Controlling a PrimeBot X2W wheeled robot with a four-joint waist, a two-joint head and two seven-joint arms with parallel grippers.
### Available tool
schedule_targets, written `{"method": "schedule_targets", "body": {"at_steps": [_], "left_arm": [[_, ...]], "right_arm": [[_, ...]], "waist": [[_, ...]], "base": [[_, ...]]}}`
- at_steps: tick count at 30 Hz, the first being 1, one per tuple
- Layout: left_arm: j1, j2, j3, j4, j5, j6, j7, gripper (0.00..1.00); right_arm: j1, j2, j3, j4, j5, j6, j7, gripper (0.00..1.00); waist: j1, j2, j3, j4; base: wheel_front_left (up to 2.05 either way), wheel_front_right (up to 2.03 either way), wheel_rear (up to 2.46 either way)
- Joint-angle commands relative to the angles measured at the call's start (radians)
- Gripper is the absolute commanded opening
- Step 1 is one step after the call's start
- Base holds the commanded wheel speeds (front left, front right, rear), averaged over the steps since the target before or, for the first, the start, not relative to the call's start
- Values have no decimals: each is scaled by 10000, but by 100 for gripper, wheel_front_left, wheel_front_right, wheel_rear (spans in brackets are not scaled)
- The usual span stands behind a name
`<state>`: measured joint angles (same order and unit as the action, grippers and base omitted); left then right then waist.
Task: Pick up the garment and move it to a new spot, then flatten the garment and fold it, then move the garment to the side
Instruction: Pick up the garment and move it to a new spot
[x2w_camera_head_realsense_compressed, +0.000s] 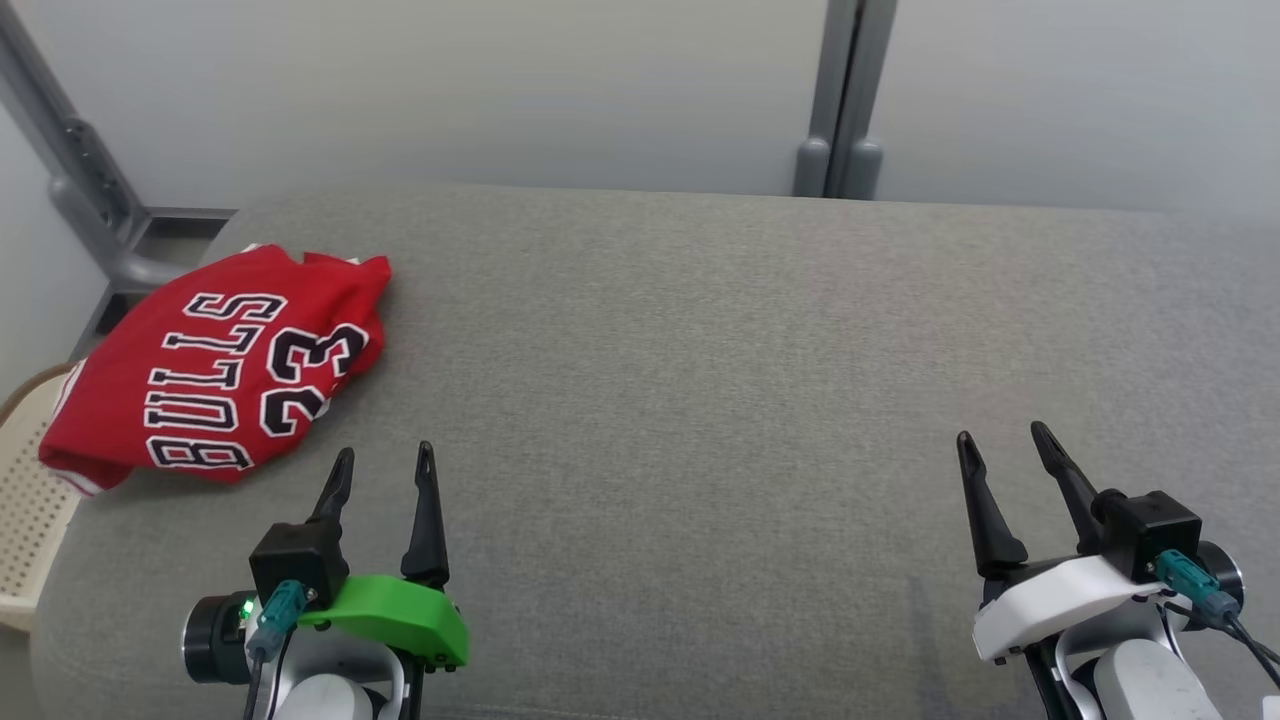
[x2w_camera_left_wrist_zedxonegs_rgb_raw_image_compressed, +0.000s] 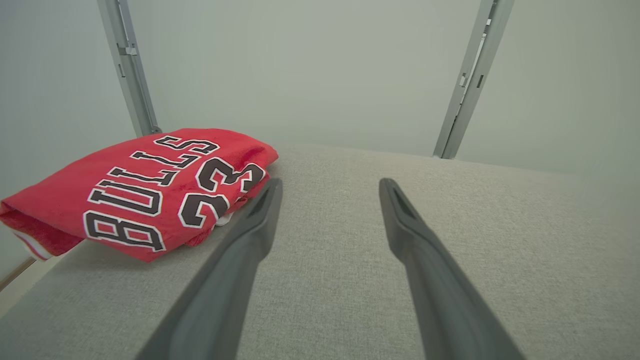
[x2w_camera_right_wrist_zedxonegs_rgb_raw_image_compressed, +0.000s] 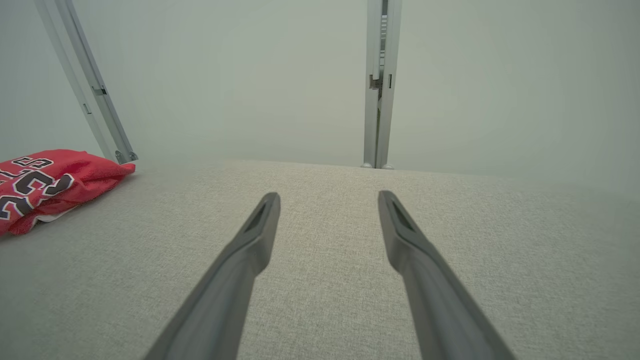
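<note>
Red garment (x2w_camera_head_realsense_compressed: 220, 370), folded, long axis diagonal

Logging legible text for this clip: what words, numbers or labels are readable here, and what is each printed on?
"BULLS": black letters edged in white, on the red jersey.
"23": same lettering, on the same jersey, beside the word.
I can read no other text, label or sign.
</note>
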<state>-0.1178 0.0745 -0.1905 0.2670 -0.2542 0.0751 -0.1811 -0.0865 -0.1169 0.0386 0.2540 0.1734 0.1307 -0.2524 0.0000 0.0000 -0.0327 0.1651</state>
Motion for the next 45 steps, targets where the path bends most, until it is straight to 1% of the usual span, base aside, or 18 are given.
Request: {"method": "schedule_targets", "body": {"at_steps": [1,7,11,14,20,31,32,37,38,43,45], "left_arm": [[-145,73,44,-12,-16,61,-15,100],[-184,154,81,-106,-87,117,-18,100],[-201,187,62,-136,-137,129,-28,100],[-182,205,50,-183,-173,152,-37,100],[-171,213,21,-198,-204,179,-59,100],[-180,264,-54,-206,-257,253,-74,100],[-200,211,-37,-232,-397,198,-65,100],[-390,206,-131,-304,-396,224,117,100],[-512,258,-141,-353,-374,212,157,100],[-2419,754,8,-1131,-242,-61,714,100],[-3313,1000,145,-1128,-290,-165,1068,100]], "right_arm": [[64,9,19,-48,20,1,-9,100],[44,110,71,-100,29,1,-32,100],[-9,167,139,-42,56,1,-55,100],[-36,197,177,5,45,1,-66,100],[-108,166,262,36,58,1,-80,100],[-135,104,227,-22,-8,1,-121,100],[-133,107,218,-37,-22,1,-124,100],[-118,105,204,-39,-62,1,-134,100],[-112,105,188,-46,-58,1,-133,100],[-263,90,211,-175,-125,1,-128,100],[-359,22,246,-236,-146,1,-75,100]], "waist": [[0,0,23,840],[0,0,57,1907],[0,0,73,2359],[0,0,87,2549],[0,0,109,2662],[0,0,136,2651],[0,0,144,2658],[0,0,180,2683],[0,0,188,2694],[0,0,426,2679],[0,0,640,2584]], "base": [[0,0,0],[0,0,0],[0,0,0],[0,0,0],[0,0,0],[0,0,0],[0,0,0],[0,0,0],[0,0,0],[0,0,0],[0,0,0]]}}
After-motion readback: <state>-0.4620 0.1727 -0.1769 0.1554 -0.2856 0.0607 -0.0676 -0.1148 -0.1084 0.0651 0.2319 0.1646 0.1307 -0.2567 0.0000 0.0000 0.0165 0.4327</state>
